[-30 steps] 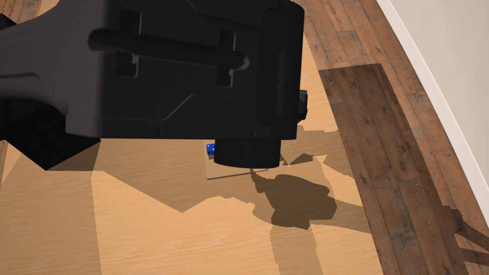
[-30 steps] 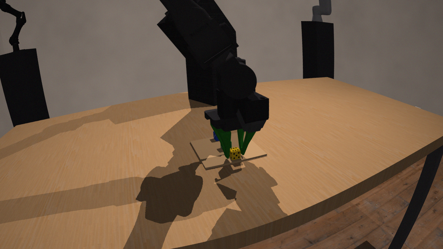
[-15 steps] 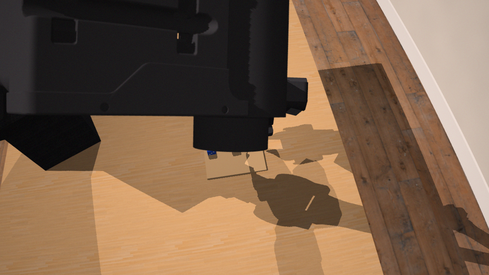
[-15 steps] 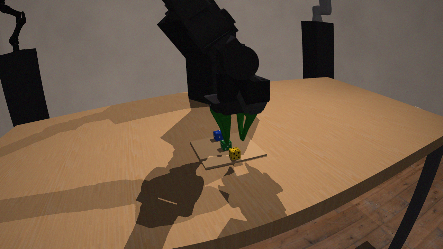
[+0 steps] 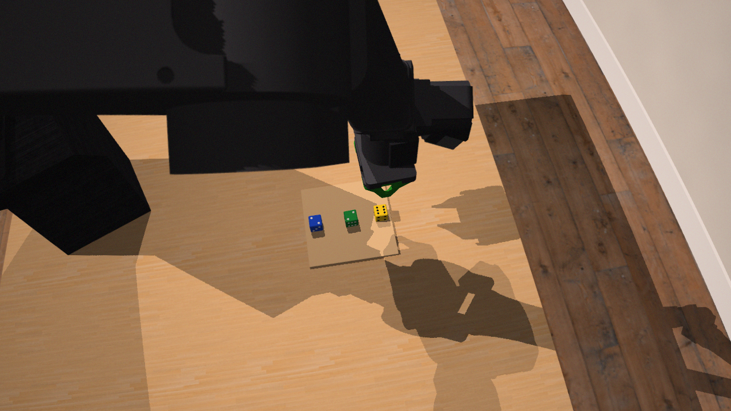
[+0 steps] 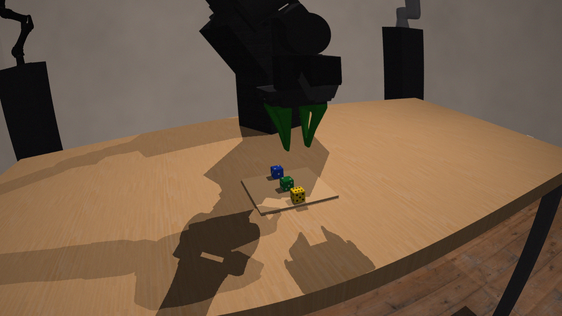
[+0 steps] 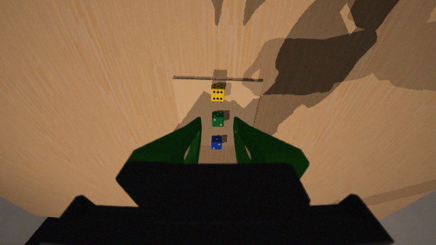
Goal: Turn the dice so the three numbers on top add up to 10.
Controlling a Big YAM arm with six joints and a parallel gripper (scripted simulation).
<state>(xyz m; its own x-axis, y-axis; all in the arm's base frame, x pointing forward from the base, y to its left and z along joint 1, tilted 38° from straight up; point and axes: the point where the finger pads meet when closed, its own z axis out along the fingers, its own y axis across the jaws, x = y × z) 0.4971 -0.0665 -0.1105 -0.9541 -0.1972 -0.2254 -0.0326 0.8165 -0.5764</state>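
On the wooden tabletop [image 5: 229,347] [image 6: 393,157] [image 7: 85,85], our claw [image 5: 386,193] [image 6: 298,149] [image 7: 217,122] hangs fingers apart above the mat [image 5: 332,250] [image 6: 314,190] [image 7: 191,88]. Blue die [image 5: 315,222] [image 6: 277,171] [image 7: 216,142], green die [image 5: 350,218] [image 6: 286,183] [image 7: 218,119], yellow die [image 5: 380,212] [image 6: 297,195] [image 7: 217,92] sit on it; top view crops our arm [image 5: 255,61] [image 6: 251,39].

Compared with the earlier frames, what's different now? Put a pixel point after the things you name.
The pincer [image 5: 386,195] [image 6: 298,149] [image 7: 217,122] has risen about straight up off the mat [image 5: 332,250] [image 6: 320,192] [image 7: 185,99], fingers apart, holding nothing. The yellow die [image 5: 380,212] [image 6: 297,195] [image 7: 217,94], between its fingers at first, stands free. That die still shows six; the blue die [image 5: 315,222] [image 6: 277,171] [image 7: 216,142] and mat look unmoved.
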